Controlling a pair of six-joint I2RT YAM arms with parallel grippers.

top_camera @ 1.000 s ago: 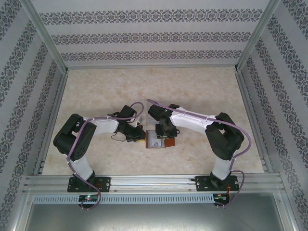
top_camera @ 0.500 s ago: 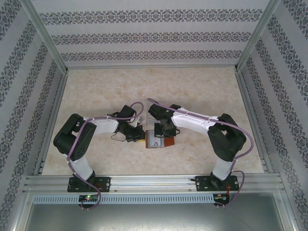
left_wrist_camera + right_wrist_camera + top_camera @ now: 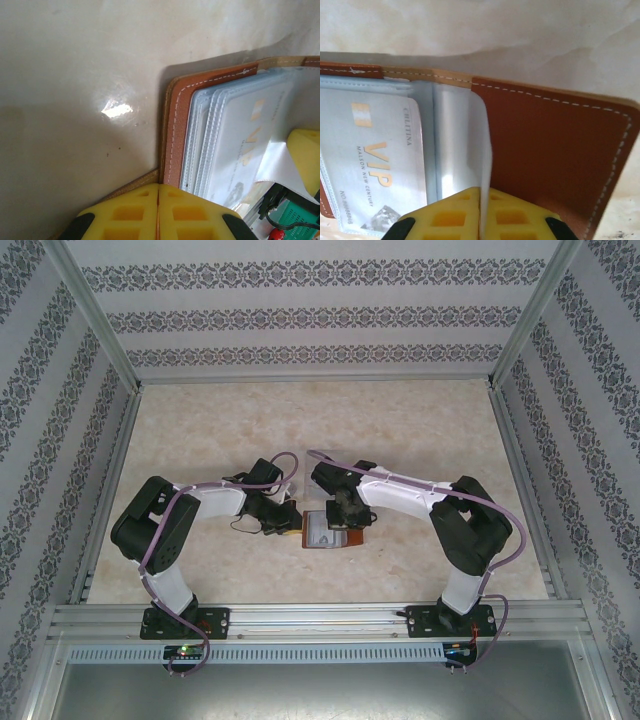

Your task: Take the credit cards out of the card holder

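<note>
The reddish-brown card holder [image 3: 352, 537] lies open on the table between both arms, its stitched cover [image 3: 177, 130] [image 3: 550, 145] spread flat. A pale credit card printed VIP [image 3: 375, 165] [image 3: 250, 145] sits inside a bluish-grey sleeve. My left gripper [image 3: 292, 524] [image 3: 158, 186] is shut on the holder's left edge, where the tan strap meets the cover. My right gripper [image 3: 345, 518] [image 3: 481, 190] is shut on a thin pale sleeve leaf [image 3: 460, 140] [image 3: 275, 165], which is lifted on edge from the spine. Whether a card is in that leaf I cannot tell.
The marbled tabletop [image 3: 320, 420] stretches open behind the holder. Aluminium rails [image 3: 110, 500] and patterned walls close it in on the left, right and back. In the left wrist view, one of the right gripper's yellow fingers [image 3: 305, 150] is close over the sleeves.
The right gripper has closed on the sleeve leaf and shifted slightly over the holder. The left arm and the holder have stayed still.
</note>
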